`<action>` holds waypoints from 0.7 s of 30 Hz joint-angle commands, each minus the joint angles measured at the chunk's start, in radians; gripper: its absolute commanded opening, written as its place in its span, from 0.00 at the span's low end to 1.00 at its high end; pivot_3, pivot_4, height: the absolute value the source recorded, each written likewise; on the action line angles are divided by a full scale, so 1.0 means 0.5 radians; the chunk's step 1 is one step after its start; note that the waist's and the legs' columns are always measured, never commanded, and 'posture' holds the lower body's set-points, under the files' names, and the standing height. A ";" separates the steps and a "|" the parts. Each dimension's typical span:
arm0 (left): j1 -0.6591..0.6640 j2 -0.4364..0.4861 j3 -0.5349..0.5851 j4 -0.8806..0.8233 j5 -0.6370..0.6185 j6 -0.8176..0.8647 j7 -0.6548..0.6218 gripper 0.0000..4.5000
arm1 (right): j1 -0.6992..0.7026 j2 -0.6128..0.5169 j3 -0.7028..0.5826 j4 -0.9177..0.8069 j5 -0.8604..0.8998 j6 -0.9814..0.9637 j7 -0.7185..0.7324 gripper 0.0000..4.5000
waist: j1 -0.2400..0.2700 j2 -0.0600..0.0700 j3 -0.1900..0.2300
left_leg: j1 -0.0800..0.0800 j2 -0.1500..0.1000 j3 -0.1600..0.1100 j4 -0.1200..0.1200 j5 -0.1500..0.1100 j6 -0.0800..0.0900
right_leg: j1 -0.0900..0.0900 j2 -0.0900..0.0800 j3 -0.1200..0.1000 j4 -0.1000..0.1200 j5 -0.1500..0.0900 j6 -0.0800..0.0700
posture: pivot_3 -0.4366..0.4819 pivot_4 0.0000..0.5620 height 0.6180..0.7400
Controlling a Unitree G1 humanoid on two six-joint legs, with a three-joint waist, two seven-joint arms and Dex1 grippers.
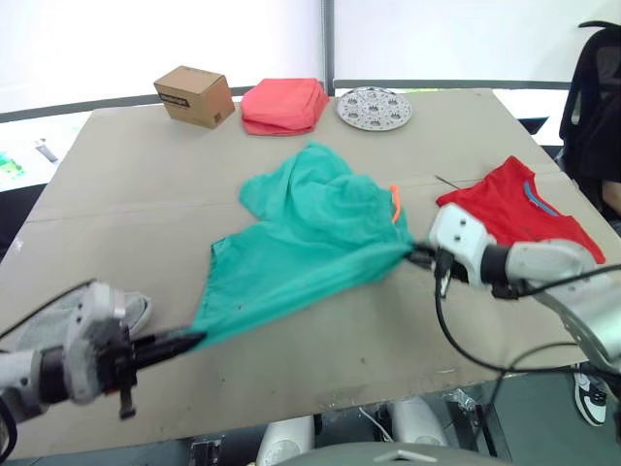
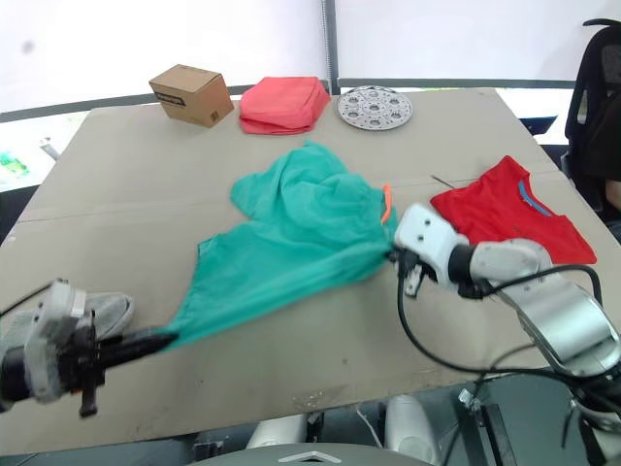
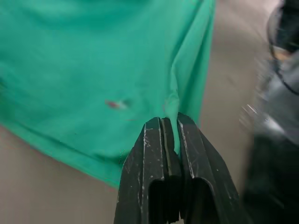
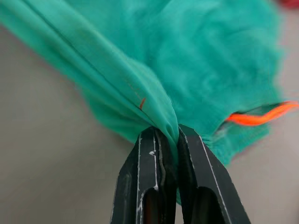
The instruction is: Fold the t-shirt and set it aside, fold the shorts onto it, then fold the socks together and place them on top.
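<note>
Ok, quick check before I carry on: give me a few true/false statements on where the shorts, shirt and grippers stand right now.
1. Both grippers are shut on the shorts. True: the left gripper pinches one edge, the right gripper another, with the cloth stretched between them.
2. The t-shirt lies under the shorts. False: it lies apart, on the table's right side, beyond the right gripper.
3. The orange drawstring shows near the right gripper's end of the shorts. True.
4. The socks sit on top of the t-shirt. False: a grey sock lies by the left arm, at the table's near left.
5. The cardboard box stands between the coral folded cloth and the patterned plate. False: the cloth is between box and plate.
</note>
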 commanded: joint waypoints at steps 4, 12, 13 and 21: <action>0.250 0.234 0.245 0.059 -0.017 0.217 -0.455 0.00 | 0.236 -0.232 -0.150 -0.262 0.290 0.210 0.161 0.01 | -0.004 -0.005 -0.002 | -0.003 0.000 0.004 -0.001 -0.003 -0.004 | -0.003 0.000 -0.004 0.000 0.003 -0.011 | 0.48 0.27 1.00; -0.430 0.256 0.065 0.189 -0.184 0.419 -0.179 0.00 | 0.290 -0.208 -0.327 -0.290 0.518 0.345 0.098 0.01 | 0.058 0.004 0.003 | -0.004 0.000 -0.001 -0.001 -0.004 -0.003 | -0.003 0.003 -0.013 0.001 -0.002 -0.006 | 0.48 0.27 1.00; -0.473 0.269 0.013 0.178 -0.182 0.446 -0.177 0.00 | 0.337 -0.230 -0.389 -0.299 0.573 0.360 0.126 0.01 | 0.069 0.001 0.002 | -0.004 0.000 0.000 0.000 -0.004 -0.003 | -0.002 0.003 -0.013 0.001 -0.002 -0.006 | 0.48 0.27 1.00; -0.235 0.493 -0.237 0.218 0.112 0.306 -0.592 0.00 | 0.635 -0.345 -0.735 -0.366 0.857 0.362 0.204 0.01 | 0.057 -0.001 0.001 | -0.004 0.000 0.004 -0.002 -0.004 -0.003 | -0.003 0.002 -0.011 0.000 0.002 -0.012 | 0.48 0.27 1.00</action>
